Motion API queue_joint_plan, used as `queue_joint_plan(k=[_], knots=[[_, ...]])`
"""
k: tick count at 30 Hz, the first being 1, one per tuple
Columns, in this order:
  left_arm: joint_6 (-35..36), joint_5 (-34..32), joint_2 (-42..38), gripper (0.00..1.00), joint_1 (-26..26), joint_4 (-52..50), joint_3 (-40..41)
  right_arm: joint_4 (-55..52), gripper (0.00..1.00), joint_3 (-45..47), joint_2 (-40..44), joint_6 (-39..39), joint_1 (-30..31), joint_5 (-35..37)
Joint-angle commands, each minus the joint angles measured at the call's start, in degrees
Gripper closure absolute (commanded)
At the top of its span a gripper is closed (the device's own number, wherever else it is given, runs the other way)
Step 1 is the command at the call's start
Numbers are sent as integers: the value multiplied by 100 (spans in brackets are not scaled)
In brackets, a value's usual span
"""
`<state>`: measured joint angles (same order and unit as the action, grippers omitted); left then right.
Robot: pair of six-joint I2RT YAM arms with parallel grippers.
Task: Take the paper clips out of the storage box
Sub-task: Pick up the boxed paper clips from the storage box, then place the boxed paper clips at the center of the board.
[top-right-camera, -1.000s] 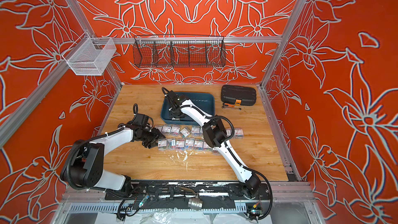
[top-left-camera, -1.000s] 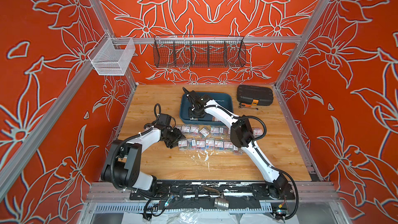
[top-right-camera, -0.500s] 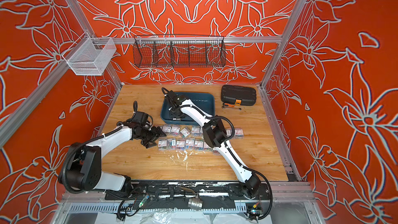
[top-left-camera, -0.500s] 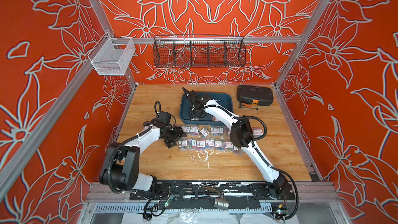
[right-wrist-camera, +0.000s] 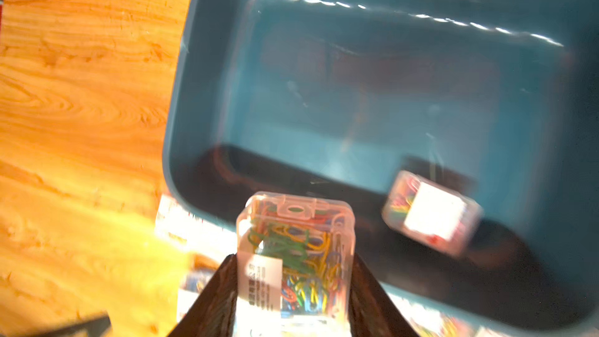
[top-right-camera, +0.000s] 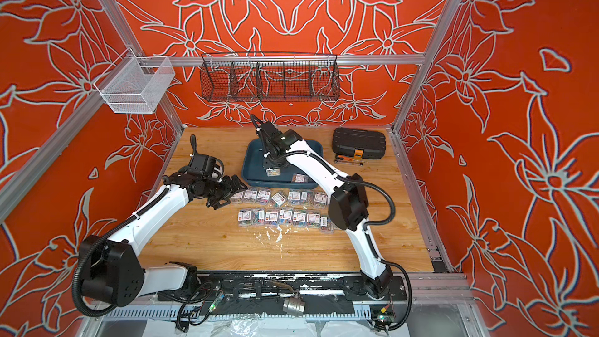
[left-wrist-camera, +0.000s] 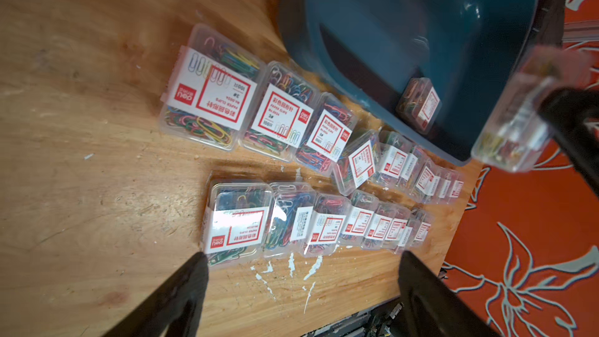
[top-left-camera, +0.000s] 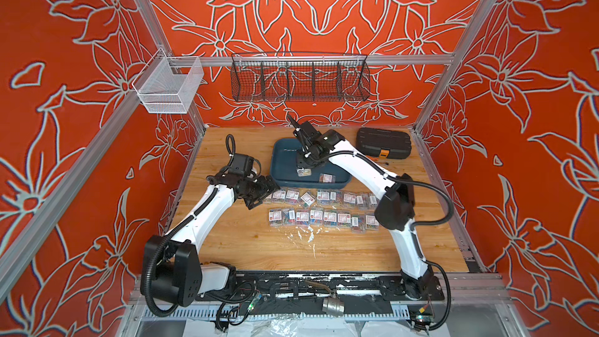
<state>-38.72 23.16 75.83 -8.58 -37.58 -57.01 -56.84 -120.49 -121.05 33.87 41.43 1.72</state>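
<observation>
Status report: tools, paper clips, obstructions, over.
Left tool open, empty, beside the table rows. Right tool shut on raised clip box over storage box. Last clip box inside. No obstruction seen.

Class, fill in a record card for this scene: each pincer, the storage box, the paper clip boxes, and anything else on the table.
Right pincer: shut on a paper clip box, raised over the storage box
Left pincer: open and empty, at the end of the far row
Inside storage box: a lone box near the front wall
Taken out: two rows of boxes on the table, in front of the storage box
Other: black case with orange latch, at the back
</observation>
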Motion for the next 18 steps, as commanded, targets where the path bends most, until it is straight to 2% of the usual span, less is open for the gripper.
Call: queue_joint_plan(k=[1,11,18], knots=[[101,35,246,11,32,-135,-348,174,66,1139,746,-38,-147,236],[156,335,910,13,32,-45,-904,349,68,4346,3040,272,-727,582],[275,404,1253,14,32,-133,-1217,191,69,5906,4233,372,-1258,971]])
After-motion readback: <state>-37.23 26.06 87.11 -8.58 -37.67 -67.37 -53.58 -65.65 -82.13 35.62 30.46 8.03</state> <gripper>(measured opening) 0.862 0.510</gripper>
